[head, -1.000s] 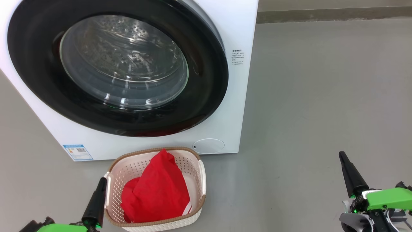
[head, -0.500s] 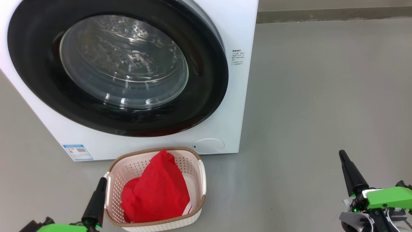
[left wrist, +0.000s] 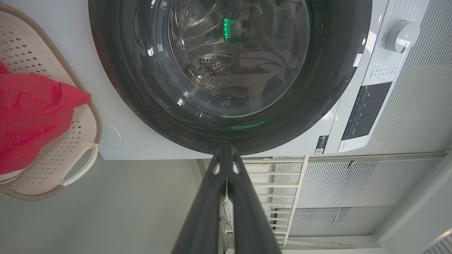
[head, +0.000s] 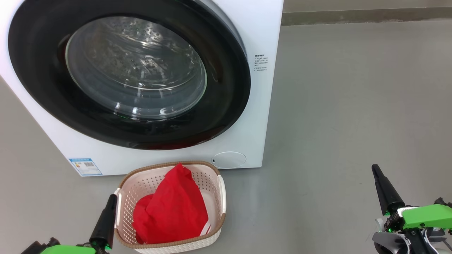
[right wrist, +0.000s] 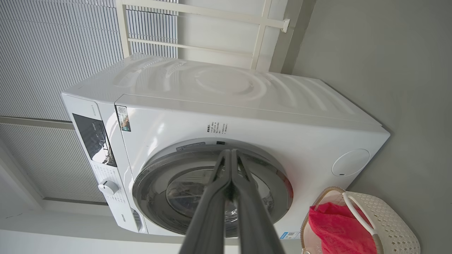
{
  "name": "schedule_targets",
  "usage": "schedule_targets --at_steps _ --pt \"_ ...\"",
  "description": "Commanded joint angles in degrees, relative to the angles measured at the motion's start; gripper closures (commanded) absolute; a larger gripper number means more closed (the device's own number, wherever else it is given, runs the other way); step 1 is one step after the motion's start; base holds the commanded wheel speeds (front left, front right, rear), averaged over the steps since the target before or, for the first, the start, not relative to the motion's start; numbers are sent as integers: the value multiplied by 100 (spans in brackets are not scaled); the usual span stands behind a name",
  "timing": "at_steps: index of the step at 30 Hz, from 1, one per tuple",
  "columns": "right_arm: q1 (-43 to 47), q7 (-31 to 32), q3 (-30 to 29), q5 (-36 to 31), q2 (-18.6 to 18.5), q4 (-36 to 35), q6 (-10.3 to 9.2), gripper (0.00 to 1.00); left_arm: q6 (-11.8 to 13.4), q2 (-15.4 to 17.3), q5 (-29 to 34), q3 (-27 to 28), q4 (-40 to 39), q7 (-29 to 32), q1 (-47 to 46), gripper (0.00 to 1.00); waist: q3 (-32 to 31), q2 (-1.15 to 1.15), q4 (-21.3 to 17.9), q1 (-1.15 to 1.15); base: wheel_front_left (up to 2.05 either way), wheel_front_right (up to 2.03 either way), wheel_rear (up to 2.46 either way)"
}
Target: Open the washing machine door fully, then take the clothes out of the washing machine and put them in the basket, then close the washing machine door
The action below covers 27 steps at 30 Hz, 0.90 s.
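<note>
One white washing machine point(head: 263, 35) stands on the grey floor point(head: 353, 106), its washing machine door point(head: 227, 88) shut flush. Against its lower front edge sits the basket point(head: 148, 183), with the red clothes point(head: 173, 211) heaped inside. The left gripper point(head: 112, 199), beside the basket's left rim, and the right gripper point(head: 375, 171), well apart, have their fingers pressed together, empty.

Light is bright, even and diffuse, with no hard shadows. There's faint soft shade on the floor point(head: 353, 106) just right of the washing machine point(head: 256, 123). washing machine door point(head: 136, 67): white specular streaks on the glass, glossy rim mirrors the room, green glint in it in the left wrist view. Head view is sharp. Wrist views are fisheye, and the slatted wall point(left wrist: 406, 106) bows at the edges. left gripper point(left wrist: 226, 151) and right gripper point(right wrist: 230, 153) go soft near the lens. clothes point(head: 173, 211) are saturated red with little fold detail.
</note>
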Motion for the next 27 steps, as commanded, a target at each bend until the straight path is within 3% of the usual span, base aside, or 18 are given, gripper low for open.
schedule_targets --at_steps 1,27 --pt "-243 20 85 16 -26 -164 3 100 -40 62 -38 204 -119 22 -239 100 0 0 0 0 0 0 0" --pt "-245 29 73 7 -18 -164 3 100 -40 62 -39 203 -119 21 -239 100 0 0 0 0 0 0 0"
